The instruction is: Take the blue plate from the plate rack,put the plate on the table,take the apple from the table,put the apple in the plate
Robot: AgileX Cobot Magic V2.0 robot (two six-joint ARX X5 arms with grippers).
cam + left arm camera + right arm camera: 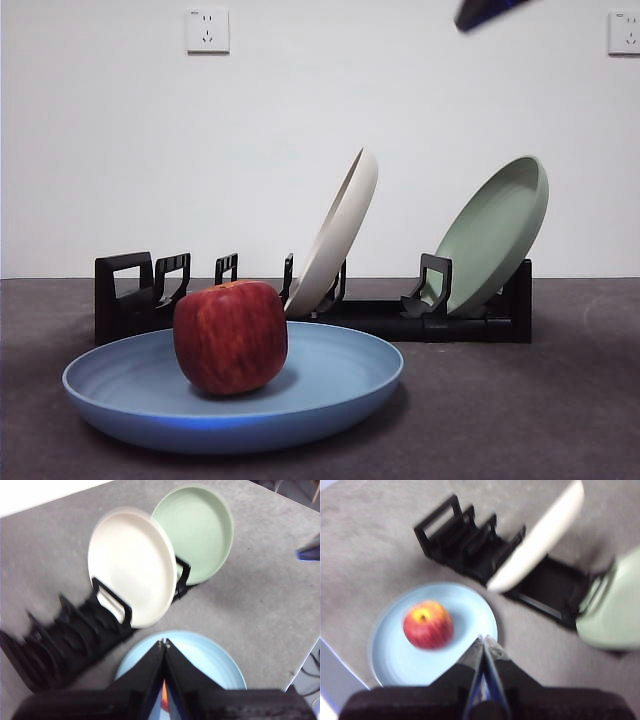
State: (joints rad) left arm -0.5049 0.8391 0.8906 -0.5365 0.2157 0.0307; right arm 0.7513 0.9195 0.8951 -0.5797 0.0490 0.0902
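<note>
Both tools — left (164, 642), right (483, 639) — pressed together above apple (230, 336) resting inside blue plate (340, 385) rim.

Red apple (231, 336) upright in blue plate (340, 385) on table (560, 400)

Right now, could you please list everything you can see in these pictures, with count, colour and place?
blue plate: one, light blue, flat on the table in front of the rack.
apple: one, dark red with a yellow patch at the stem, on the blue plate.
plate rack: one, black, on the table behind the blue plate.
cream plate: one, cream-white, leaning in the rack near its middle.
green plate: one, pale green, leaning at one end of the rack.
table: one, dark grey.
wall sockets: two, white, high on the wall.
left tool: black, jaws shut, raised above the blue plate.
right tool: black, jaws shut, raised above the plate's edge.
</note>
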